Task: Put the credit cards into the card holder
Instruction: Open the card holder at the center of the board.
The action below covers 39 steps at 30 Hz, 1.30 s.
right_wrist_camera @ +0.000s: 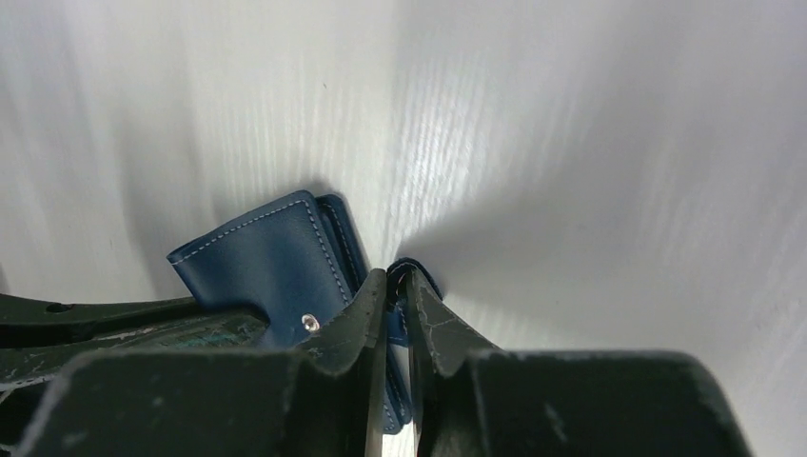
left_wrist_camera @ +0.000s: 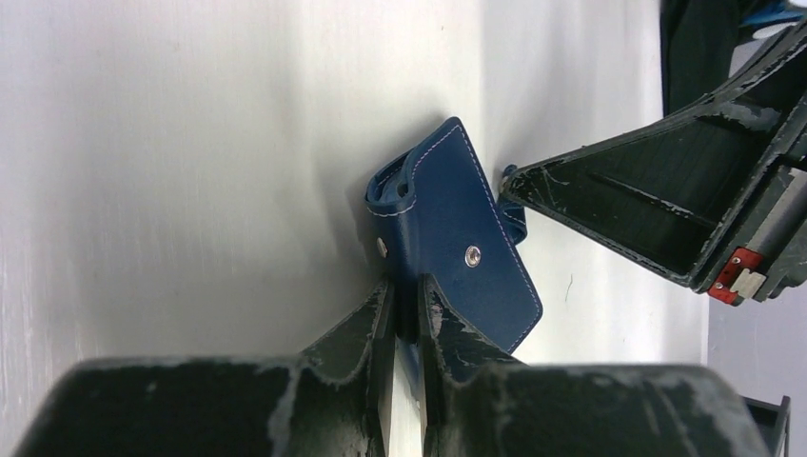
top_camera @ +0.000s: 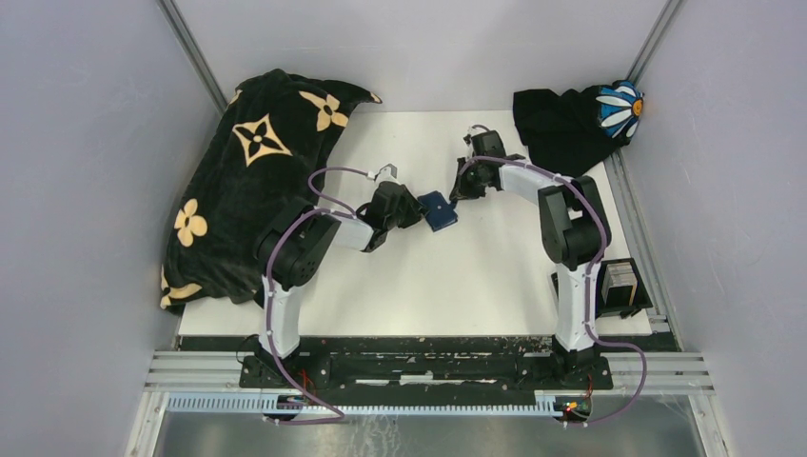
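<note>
The card holder point(top_camera: 438, 210), a small navy-blue wallet with a snap stud, is held between both arms at the table's middle. My left gripper point(top_camera: 416, 213) is shut on one of its edges, and the left wrist view shows the jaws point(left_wrist_camera: 407, 293) pinching the blue leather of the card holder point(left_wrist_camera: 457, 233). My right gripper point(top_camera: 458, 194) is shut on the snap tab at the opposite side; in the right wrist view the tab sits between its fingertips point(right_wrist_camera: 398, 282) beside the card holder point(right_wrist_camera: 271, 267). Pale credit cards point(top_camera: 619, 279) stand in a black tray at the right.
The black tray point(top_camera: 639, 297) sits at the table's right edge beside the right arm's base. A black blanket with tan flowers point(top_camera: 243, 181) covers the left side. A black cloth with a daisy print point(top_camera: 571, 124) lies at the back right. Grey walls close in the table.
</note>
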Available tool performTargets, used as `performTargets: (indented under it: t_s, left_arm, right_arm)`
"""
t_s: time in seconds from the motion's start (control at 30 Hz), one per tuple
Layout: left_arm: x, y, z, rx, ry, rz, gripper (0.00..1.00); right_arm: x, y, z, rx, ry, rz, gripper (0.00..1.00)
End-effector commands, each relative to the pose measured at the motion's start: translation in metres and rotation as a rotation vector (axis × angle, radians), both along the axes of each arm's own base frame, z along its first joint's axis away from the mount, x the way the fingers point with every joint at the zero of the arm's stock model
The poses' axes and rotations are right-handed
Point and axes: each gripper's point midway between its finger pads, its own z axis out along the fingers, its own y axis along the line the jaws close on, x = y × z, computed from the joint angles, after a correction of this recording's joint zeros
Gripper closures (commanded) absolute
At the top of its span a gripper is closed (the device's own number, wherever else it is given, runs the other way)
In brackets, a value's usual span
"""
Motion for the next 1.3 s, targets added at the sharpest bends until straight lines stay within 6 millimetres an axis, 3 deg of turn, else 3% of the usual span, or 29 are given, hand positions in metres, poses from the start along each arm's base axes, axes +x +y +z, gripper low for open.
performTargets:
  t_s: [0.0, 0.37, 0.53, 0.63, 0.73, 0.77, 0.8, 1.1, 1.27]
  left_arm:
    - [-0.097, 0.082, -0.109, 0.427, 0.401, -0.038, 0.81]
    - [-0.103, 0.099, -0.099, 0.463, 0.389, 0.001, 0.76]
    - [-0.103, 0.102, -0.091, 0.463, 0.376, 0.021, 0.61]
    - [-0.097, 0.096, -0.078, 0.432, 0.343, 0.024, 0.52]
    - [-0.09, 0.09, -0.064, 0.408, 0.313, 0.021, 0.48]
    - [-0.087, 0.088, -0.059, 0.399, 0.301, 0.022, 0.47]
    - [-0.085, 0.086, -0.054, 0.392, 0.288, 0.022, 0.46]
    - [-0.078, 0.06, 0.013, 0.329, 0.125, -0.02, 0.45]
    - [-0.085, 0.03, 0.05, 0.297, 0.016, -0.116, 0.44]
  right_arm:
    - [-0.01, -0.043, -0.007, -0.061, 0.031, -0.121, 0.85]
    - [-0.04, -0.066, -0.002, -0.046, 0.028, -0.233, 0.84]
    - [-0.05, -0.071, -0.003, -0.057, 0.022, -0.244, 0.75]
    - [-0.052, -0.072, 0.007, -0.058, -0.007, -0.238, 0.68]
    - [-0.051, -0.071, 0.029, -0.07, -0.066, -0.217, 0.39]
    - [-0.051, -0.071, 0.038, -0.077, -0.088, -0.213, 0.07]
    - [-0.051, -0.071, 0.051, -0.08, -0.119, -0.208, 0.0]
    - [-0.078, -0.089, 0.146, -0.22, -0.413, -0.223, 0.0]
    - [-0.091, -0.124, 0.173, -0.136, -0.51, -0.549, 0.0]
